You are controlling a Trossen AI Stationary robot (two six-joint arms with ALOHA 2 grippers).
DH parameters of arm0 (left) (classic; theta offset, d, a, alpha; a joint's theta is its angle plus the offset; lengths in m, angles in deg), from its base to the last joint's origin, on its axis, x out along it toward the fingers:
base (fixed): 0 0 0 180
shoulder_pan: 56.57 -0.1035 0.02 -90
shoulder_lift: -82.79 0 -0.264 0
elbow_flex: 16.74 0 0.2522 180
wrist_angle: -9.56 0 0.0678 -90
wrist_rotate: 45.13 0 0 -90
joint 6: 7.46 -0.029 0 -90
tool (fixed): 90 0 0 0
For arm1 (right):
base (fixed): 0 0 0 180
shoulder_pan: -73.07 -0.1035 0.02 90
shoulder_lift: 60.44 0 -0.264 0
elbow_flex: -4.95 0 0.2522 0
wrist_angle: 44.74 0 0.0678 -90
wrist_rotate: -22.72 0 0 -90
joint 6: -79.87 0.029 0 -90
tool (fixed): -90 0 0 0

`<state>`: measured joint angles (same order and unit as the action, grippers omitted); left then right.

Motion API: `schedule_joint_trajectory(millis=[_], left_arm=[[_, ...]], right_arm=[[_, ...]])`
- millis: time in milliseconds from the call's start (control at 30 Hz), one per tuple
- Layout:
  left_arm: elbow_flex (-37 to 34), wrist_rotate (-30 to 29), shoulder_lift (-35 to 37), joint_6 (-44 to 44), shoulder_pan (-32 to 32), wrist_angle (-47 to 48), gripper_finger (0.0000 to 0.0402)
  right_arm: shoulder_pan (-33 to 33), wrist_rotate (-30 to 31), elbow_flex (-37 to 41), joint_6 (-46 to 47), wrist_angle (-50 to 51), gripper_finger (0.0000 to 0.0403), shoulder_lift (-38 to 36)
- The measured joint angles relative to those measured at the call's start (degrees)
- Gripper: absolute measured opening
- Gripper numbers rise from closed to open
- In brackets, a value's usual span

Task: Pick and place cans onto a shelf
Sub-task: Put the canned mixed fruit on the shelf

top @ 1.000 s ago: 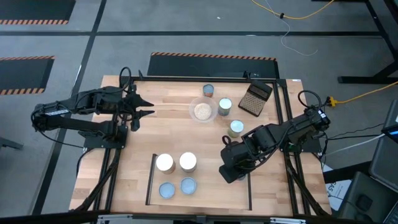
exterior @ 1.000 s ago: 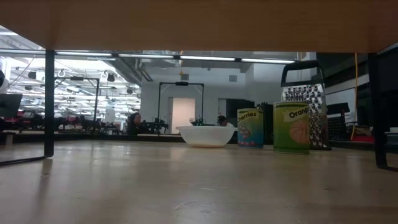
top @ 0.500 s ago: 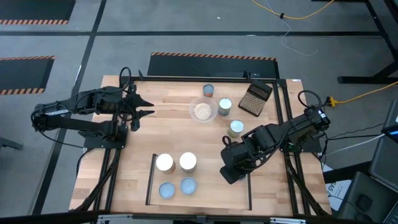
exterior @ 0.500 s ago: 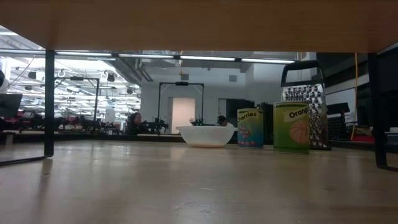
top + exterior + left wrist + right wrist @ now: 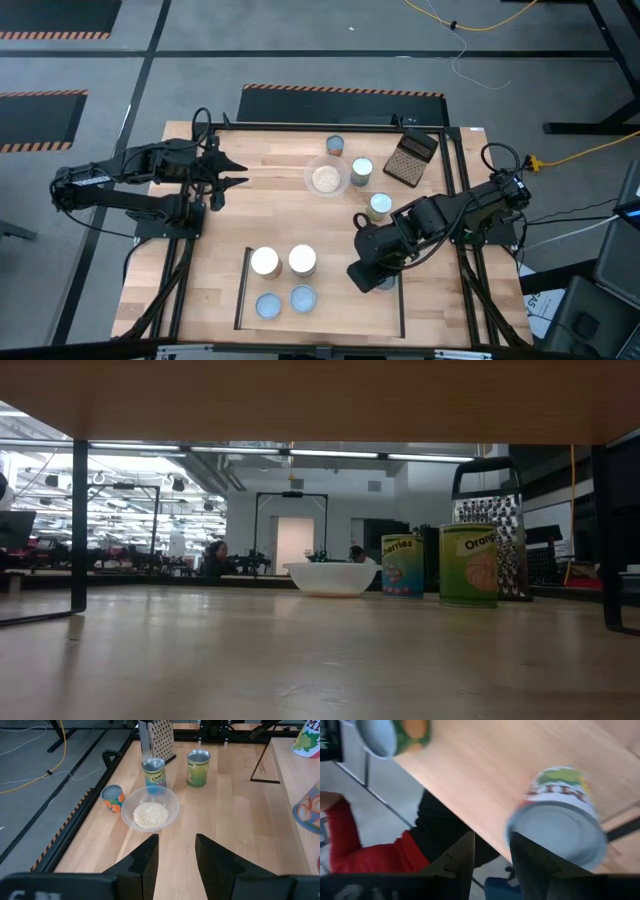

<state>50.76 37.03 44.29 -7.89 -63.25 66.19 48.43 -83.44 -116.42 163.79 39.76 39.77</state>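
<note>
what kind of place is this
Probably a robotics lab or workshop: a wooden table with two robot arms stands on a grey floor with hazard-striped mats, and the low view shows a big open hall with desks.

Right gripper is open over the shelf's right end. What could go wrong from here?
1. The pale-topped can sits right beside the open right gripper; a sideways withdrawal could clip and tip it.
2. That can seems close to the right edge of the light-wood shelf, so a nudge might push it off.
3. The silver-topped can stands right beside the clear bowl of grains; grasping it could bump the bowl.
</note>
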Motion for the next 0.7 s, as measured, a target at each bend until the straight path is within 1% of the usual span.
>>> schedule_joint_trajectory(millis=[267,433,700], left_arm=[[0.0,0.0,0.0,0.0,0.0,0.0,0.0121],[0.0,0.0,0.0,0.0,0.0,0.0,0.0121],[0.0,0.0,0.0,0.0,0.0,0.0,0.0121]], right_arm=[[0.0,0.1,0.0,0.0,-0.6,0.013,0.0],[0.0,3.4,0.0,0.0,0.0,0.013,0.2],[0.0,3.6,0.1,0.0,2.3,0.013,0.6]])
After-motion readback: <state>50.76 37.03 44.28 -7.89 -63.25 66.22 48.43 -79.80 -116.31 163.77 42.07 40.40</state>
